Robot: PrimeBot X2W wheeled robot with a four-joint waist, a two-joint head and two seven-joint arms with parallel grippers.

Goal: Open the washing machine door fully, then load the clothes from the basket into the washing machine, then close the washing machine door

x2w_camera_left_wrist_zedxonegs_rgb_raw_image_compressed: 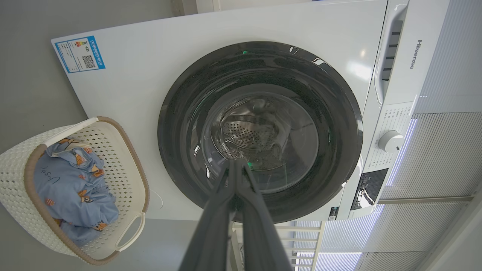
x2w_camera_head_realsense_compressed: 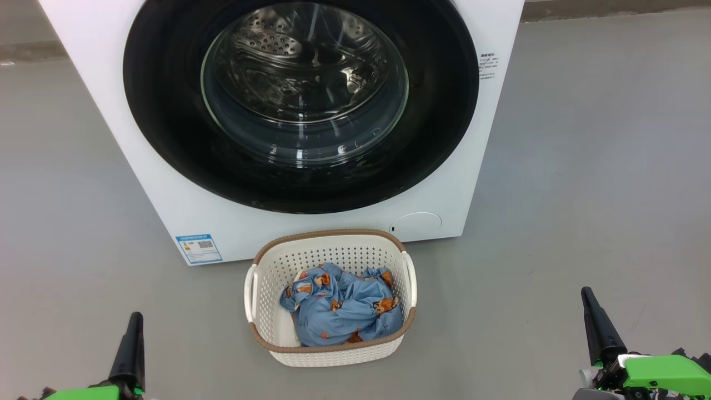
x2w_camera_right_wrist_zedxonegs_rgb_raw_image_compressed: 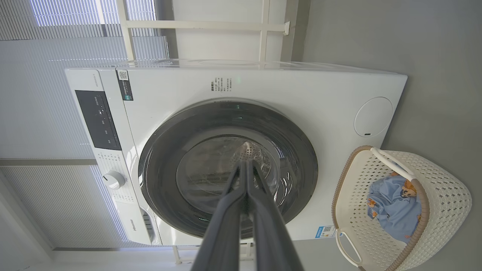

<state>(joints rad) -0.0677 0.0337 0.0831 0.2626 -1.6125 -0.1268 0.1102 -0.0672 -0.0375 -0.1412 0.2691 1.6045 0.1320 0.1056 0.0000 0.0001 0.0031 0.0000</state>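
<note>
The white washing machine (x2w_camera_head_realsense_compressed: pixel 139 166) stands ahead with its round black-rimmed door (x2w_camera_head_realsense_compressed: pixel 166 128) closed flat against the front; the steel drum shows through the glass. On the floor before it sits the cream basket (x2w_camera_head_realsense_compressed: pixel 266 261) holding the light blue bear-print clothes (x2w_camera_head_realsense_compressed: pixel 341 308). My left gripper (x2w_camera_head_realsense_compressed: pixel 133 319) is low at the left and my right gripper (x2w_camera_head_realsense_compressed: pixel 589 297) low at the right, both shut and empty, well back from the basket. The left wrist view shows the door (x2w_camera_left_wrist_zedxonegs_rgb_raw_image_compressed: pixel 180 124), basket (x2w_camera_left_wrist_zedxonegs_rgb_raw_image_compressed: pixel 15 177) and clothes (x2w_camera_left_wrist_zedxonegs_rgb_raw_image_compressed: pixel 71 184); the right wrist view shows the door (x2w_camera_right_wrist_zedxonegs_rgb_raw_image_compressed: pixel 301 158), basket (x2w_camera_right_wrist_zedxonegs_rgb_raw_image_compressed: pixel 444 188) and clothes (x2w_camera_right_wrist_zedxonegs_rgb_raw_image_compressed: pixel 395 207).
Grey floor (x2w_camera_head_realsense_compressed: pixel 583 166) spreads open on both sides of the machine. A blue energy sticker (x2w_camera_head_realsense_compressed: pixel 198 248) and a round cap (x2w_camera_head_realsense_compressed: pixel 416 224) sit low on the machine's front. The control panel and knob (x2w_camera_left_wrist_zedxonegs_rgb_raw_image_compressed: pixel 389 141) lie along its top, with white blinds behind.
</note>
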